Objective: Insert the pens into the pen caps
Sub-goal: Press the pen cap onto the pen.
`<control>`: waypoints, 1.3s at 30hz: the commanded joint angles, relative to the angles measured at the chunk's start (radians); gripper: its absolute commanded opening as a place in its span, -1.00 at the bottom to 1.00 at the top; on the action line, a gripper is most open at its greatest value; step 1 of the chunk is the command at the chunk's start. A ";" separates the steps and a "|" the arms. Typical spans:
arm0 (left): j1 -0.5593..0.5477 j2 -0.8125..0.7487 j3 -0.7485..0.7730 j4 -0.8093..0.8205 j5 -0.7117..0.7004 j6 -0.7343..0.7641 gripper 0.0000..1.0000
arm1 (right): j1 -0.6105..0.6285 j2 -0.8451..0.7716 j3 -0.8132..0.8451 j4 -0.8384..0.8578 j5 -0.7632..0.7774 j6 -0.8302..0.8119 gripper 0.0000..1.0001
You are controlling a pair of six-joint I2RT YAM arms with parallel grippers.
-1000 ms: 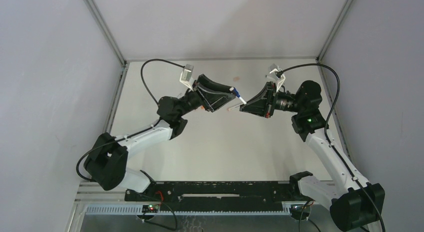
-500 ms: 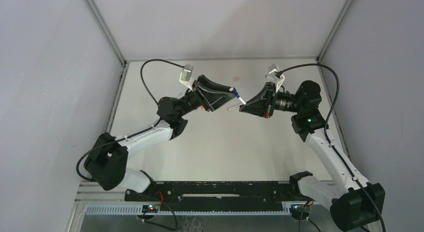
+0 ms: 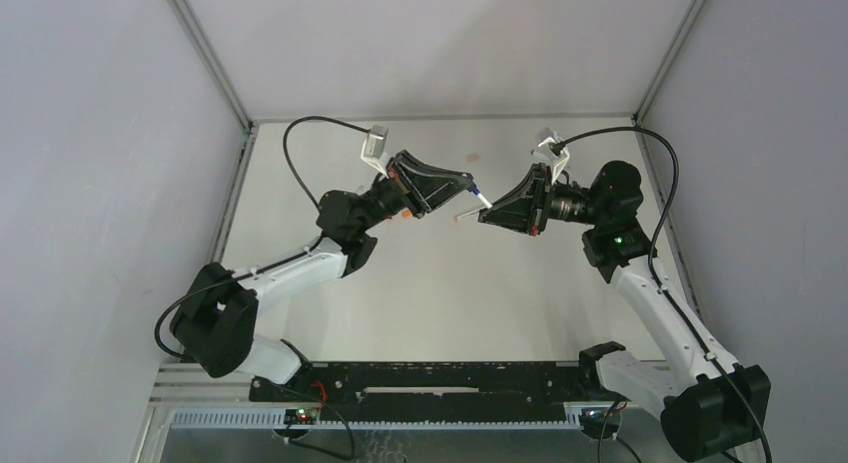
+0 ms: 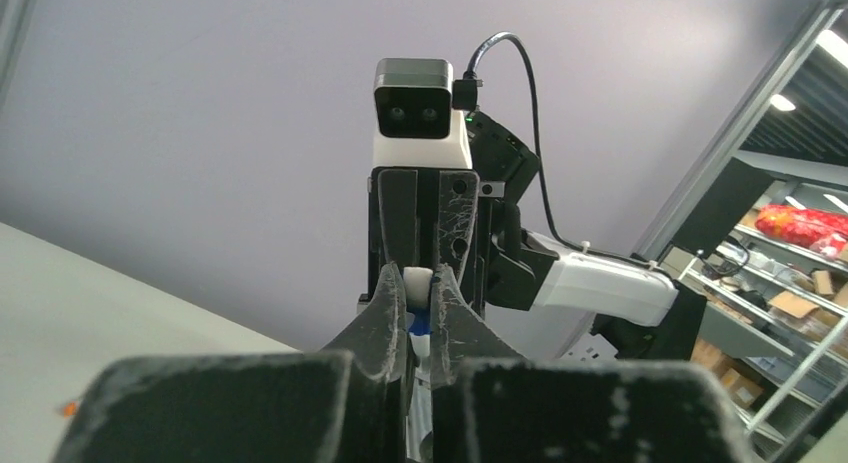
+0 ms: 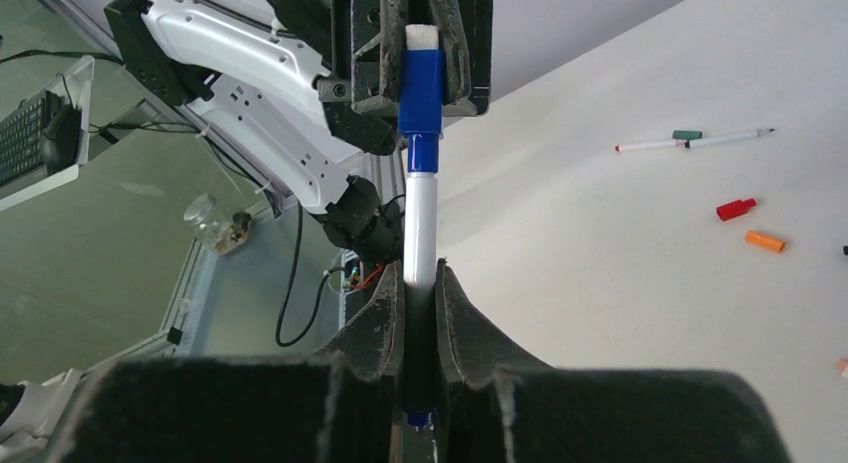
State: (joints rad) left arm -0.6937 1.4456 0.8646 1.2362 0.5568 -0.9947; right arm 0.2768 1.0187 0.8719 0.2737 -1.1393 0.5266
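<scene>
Pinching short blue plastic cap [image 5: 421, 88]: left gripper [image 4: 418, 288] | right gripper [image 5: 420, 283] clamped on thin white-barrelled pen [image 5: 420, 223] | pen nose inside cap, mid-air lol

Plain pale lilac-grey panel walls [image 3: 100, 183] enclose the off-white matte surface [image 3: 440, 293], joined by slim aluminium corner posts [image 3: 205, 53]; cluttered metal storage shelves [image 4: 790, 283] fill the left wrist view's lower right.
</scene>
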 commanded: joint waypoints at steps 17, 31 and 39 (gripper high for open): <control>-0.210 -0.188 -0.015 -0.680 -0.036 0.493 -1.00 | 0.038 0.116 0.104 0.326 0.212 0.280 -1.00; -0.209 -0.095 -0.067 -0.393 0.172 0.155 -1.00 | 0.156 0.144 0.291 0.214 0.305 0.078 -1.00; -0.250 -0.117 0.053 -0.961 0.066 0.478 -1.00 | 0.124 0.169 0.343 0.205 0.316 0.061 -1.00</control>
State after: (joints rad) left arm -0.7998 1.2411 0.9489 0.9073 0.2863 -0.6518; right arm 0.3752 1.1622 1.1007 0.4217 -1.1236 0.6415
